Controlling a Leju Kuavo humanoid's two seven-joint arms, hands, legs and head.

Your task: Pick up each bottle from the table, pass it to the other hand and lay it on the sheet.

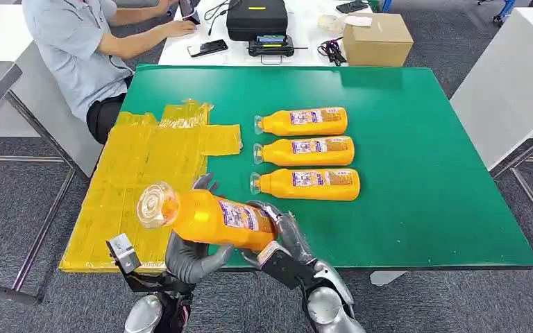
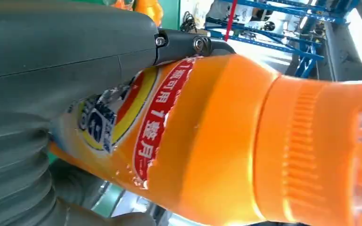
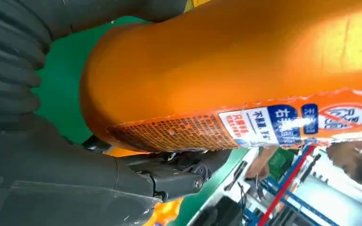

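Both hands meet at the near edge of the green tabletop (image 1: pixel 416 173), at the seam between the green and the yellow sheet (image 1: pixel 146 166).

Left hand (image 1: pixel 198 255): comes up from below, palm under the held bottle (image 1: pixel 208 218), thumb and dark fingers spread open. Left wrist view shows a finger lying across the label, in contact.

Right hand (image 1: pixel 281 239): reaches in from the lower right, fingers wrapped over the bottle's base end. Right wrist view shows the base standing clear of the palm, a finger pressed along the side. So both hands touch the same bottle at once.

Held bottle: lifted off the surface, long axis roughly level, slightly tilted. Cap end points left and toward the camera, over the sheet's near part; base points right. Orange body, pale translucent cap, wrap label with red, blue and white print.

Three more bottles (image 1: pixel 304 154) lie on the green, side by side in a column, parallel, caps to the left, just beyond the hands.

A seated person (image 1: pixel 83 48) is at the far left corner.
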